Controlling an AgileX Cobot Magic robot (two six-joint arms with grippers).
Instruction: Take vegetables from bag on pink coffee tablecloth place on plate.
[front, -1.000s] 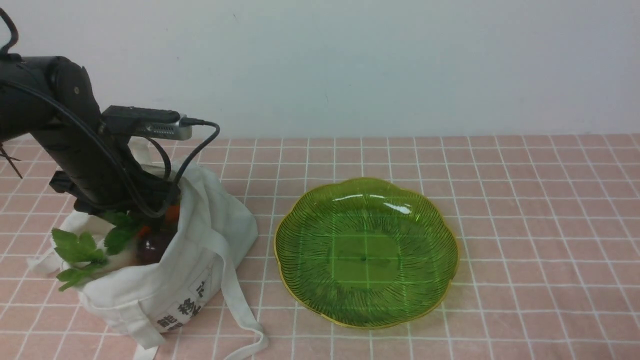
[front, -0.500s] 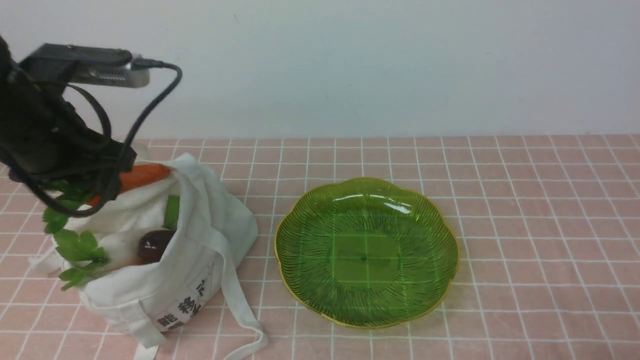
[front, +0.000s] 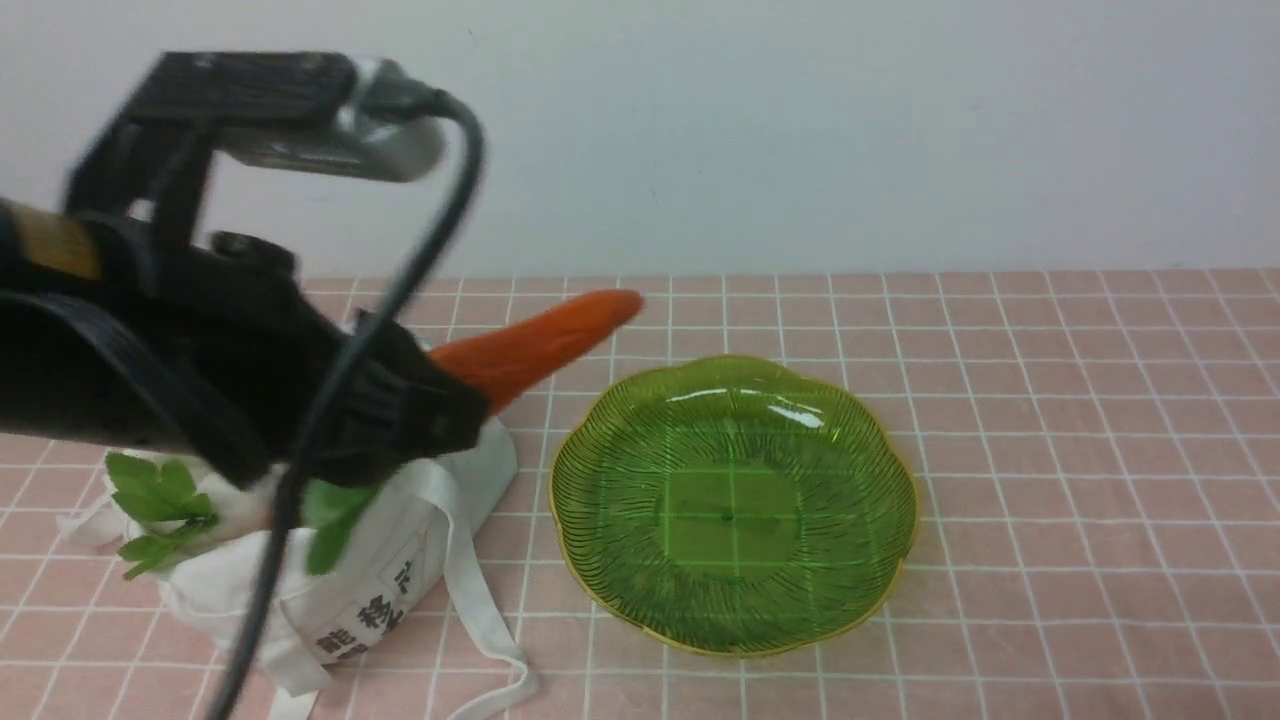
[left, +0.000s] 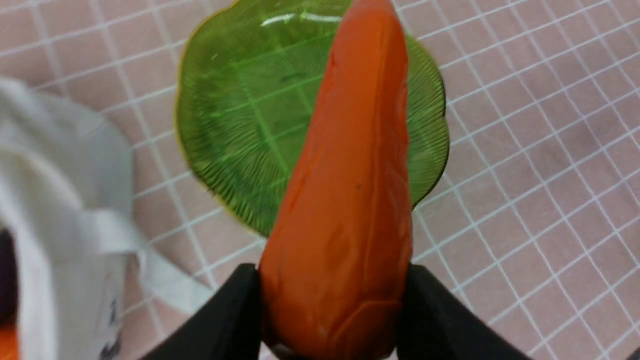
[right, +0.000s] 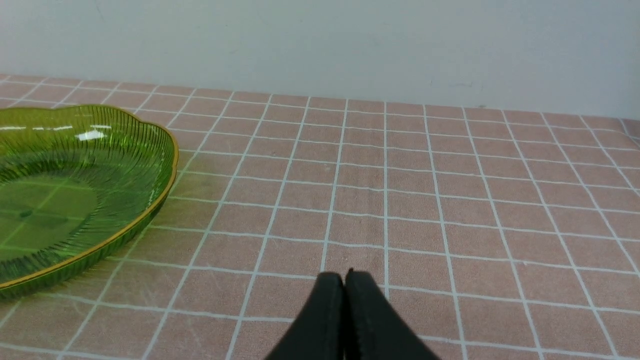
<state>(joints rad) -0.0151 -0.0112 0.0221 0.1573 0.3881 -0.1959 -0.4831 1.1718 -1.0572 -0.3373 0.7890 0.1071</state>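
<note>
My left gripper (front: 450, 400) is shut on the thick end of the glossy orange carrot (front: 540, 335), held in the air above the white canvas bag (front: 400, 560). The carrot's tip points toward the green plate (front: 730, 505). In the left wrist view the carrot (left: 350, 190) sits between the black fingers (left: 430, 300) and stretches over the plate (left: 235, 115). Green leaves (front: 150, 500) stick out of the bag's mouth. A dark purple vegetable (left: 6, 280) shows at the bag's opening. My right gripper (right: 345, 277) is shut and holds nothing, low over the pink tablecloth (right: 400, 200), to the right of the plate (right: 75, 165).
The pink grid tablecloth (front: 1050, 450) covers the whole table up to a plain pale wall (front: 800, 130) at the back. The bag's long strap (front: 480, 620) trails on the cloth between bag and plate. My left arm's cable (front: 400, 280) hangs in front of the bag.
My left gripper has lifted the carrot out of the bag and swung it up and to the right, toward the plate. Bag and plate have stayed in place.
</note>
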